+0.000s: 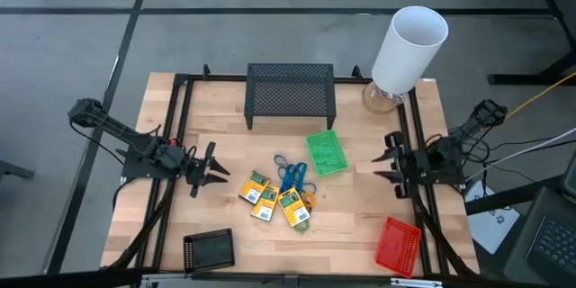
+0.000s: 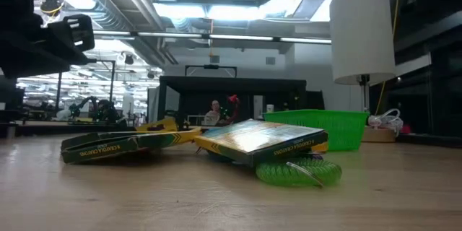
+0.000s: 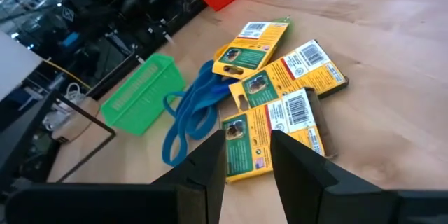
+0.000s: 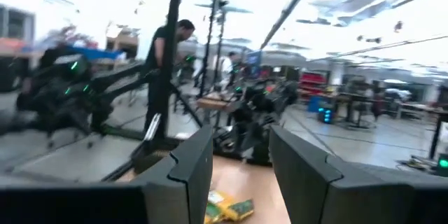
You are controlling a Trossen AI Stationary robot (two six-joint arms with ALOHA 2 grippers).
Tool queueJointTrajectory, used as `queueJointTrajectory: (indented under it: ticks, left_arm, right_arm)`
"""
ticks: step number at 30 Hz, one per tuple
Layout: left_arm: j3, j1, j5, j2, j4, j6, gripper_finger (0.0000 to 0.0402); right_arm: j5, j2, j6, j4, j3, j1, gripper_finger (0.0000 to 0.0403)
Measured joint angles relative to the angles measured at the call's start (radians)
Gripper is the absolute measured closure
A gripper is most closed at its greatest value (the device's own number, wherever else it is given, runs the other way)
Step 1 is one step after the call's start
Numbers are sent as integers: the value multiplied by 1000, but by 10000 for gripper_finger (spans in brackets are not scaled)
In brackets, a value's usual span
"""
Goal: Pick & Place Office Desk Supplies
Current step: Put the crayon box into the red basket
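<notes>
Several yellow-and-green flat packs (image 1: 270, 200) (image 3: 276, 115) lie flat in a loose pile at the table's middle, some overlapping. Blue band loops (image 1: 290, 175) (image 3: 190, 115) lie against the pile's far side. A green coiled ring (image 2: 299, 172) sits under a pack's near edge. My left gripper (image 1: 212, 171) (image 3: 248, 164) hovers open just left of the pile, pointing at it. My right gripper (image 1: 387, 164) (image 4: 241, 168) is open near the table's right edge, pointing left. The green basket (image 1: 326, 153) stands right of the pile.
A black mesh stand (image 1: 290, 93) stands at the far middle and a tall white cylinder (image 1: 409, 49) at the far right corner. A red basket (image 1: 398, 245) is at the near right and a black basket (image 1: 209, 250) at the near left. People stand in the room beyond.
</notes>
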Motion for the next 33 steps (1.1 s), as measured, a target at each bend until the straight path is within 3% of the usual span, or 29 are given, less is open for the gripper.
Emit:
queueJointTrajectory:
  ticks: [7, 15, 22, 26, 33]
  left_arm:
    - [0, 0, 5, 0, 45, 8, 290]
    - [0, 0, 157, 0, 59, -117, 290]
    - [0, -1, 307, 0, 255, -417, 290]
    - [0, -1, 307, 0, 350, -529, 290]
    - [0, -1, 223, 0, 423, -542, 290]
  right_arm:
    - [0, 81, 140, 19, 0, -79, 259]
    - [0, 149, 157, 98, 0, -130, 259]
    - [0, 150, 155, 133, 0, -149, 259]
    - [0, 150, 158, 132, 0, -151, 259]
    - [24, 151, 158, 132, 0, -151, 259]
